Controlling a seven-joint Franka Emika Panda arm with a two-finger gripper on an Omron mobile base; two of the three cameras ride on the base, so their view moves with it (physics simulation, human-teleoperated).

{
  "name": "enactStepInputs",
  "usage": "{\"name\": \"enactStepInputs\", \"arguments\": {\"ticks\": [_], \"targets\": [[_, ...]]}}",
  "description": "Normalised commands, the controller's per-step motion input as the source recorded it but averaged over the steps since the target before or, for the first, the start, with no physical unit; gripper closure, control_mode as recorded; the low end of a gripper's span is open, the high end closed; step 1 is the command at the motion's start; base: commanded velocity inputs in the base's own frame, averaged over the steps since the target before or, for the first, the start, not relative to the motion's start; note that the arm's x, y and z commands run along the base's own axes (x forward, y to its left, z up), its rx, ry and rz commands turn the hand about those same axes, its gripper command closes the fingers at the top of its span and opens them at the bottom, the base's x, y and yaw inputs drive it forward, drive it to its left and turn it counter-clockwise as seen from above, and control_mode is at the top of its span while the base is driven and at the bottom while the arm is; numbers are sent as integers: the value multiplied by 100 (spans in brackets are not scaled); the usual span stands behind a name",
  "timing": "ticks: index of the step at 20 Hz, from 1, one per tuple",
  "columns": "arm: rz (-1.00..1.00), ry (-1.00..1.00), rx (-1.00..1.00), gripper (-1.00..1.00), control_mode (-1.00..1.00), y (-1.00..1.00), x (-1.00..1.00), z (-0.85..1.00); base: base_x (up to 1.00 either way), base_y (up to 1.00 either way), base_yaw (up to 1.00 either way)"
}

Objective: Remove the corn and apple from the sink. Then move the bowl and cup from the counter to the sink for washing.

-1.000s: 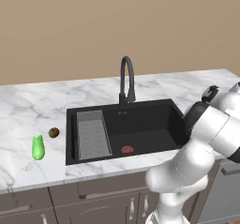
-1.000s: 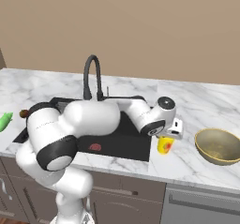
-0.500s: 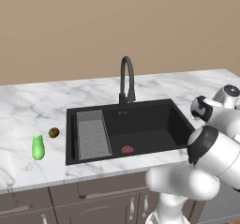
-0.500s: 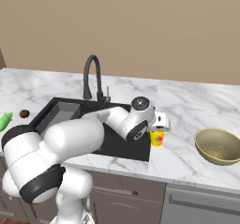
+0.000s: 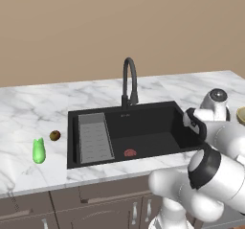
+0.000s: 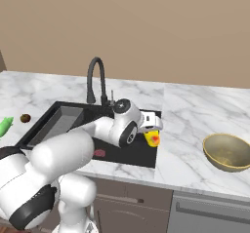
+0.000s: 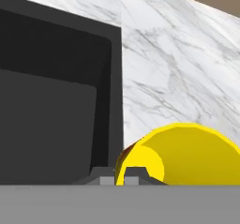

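Left base view
Sink (image 5: 91, 161): black basin set into the counter (image 5: 28, 108), with a ribbed grey rack (image 5: 94, 138) along its left side and an arched black faucet (image 5: 129, 82) behind it.
Reddish item (image 5: 130, 153): seen lying flat on the basin floor, just right of the rack.
Corn (image 5: 38, 151): laid on the marble left of the sink, well clear of the rim.
Apple (image 5: 55, 135): placed on the marble between the corn and the sink's left edge, apart from both.
Bowl (image 5: 240, 115): a tan sliver is seen at the right edge, behind the arm.
Arm: raised from the lower right, with the wrist over the sink's right end; the fingers are hidden by the arm here.

Right base view
Gripper (image 6: 151, 132): held over the right end of the sink, just inside the rim, closed on the cup (image 6: 152, 138).
Cup: yellow with a red mark, carried clear of the basin floor beneath the white hand.
Bowl (image 6: 227, 151): stood upright on the counter (image 6: 195, 110) to the right, well apart from the sink (image 6: 146, 163).
Corn (image 6: 5, 125): cut by the left edge, on the marble.
Apple (image 6: 25, 118): on the marble near the sink's left corner, just beside the corn.
Faucet (image 6: 96, 78): arched behind the basin.

Hand view
Cup (image 7: 187, 155): seen at bottom right, pressed against the dark fingertips (image 7: 133, 172), which are drawn close together on its rim.
Sink (image 7: 115, 78): its black wall and floor are seen on the left.
Counter (image 7: 178, 63): white veined marble is seen beyond the sink's rim on the right.
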Motion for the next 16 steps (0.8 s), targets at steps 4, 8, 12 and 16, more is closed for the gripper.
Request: {"name": "enactStepInputs", "arguments": {"ticks": [4,8,12,16], "targets": [[0,0,-1,100,-100,33,11,23,0,0,0],[1,1,0,100,-100,32,15,20,0,0,0],[3,1,0,100,-100,28,13,15,0,0,0],[4,1,0,100,-100,26,15,8,0,0,0]]}}
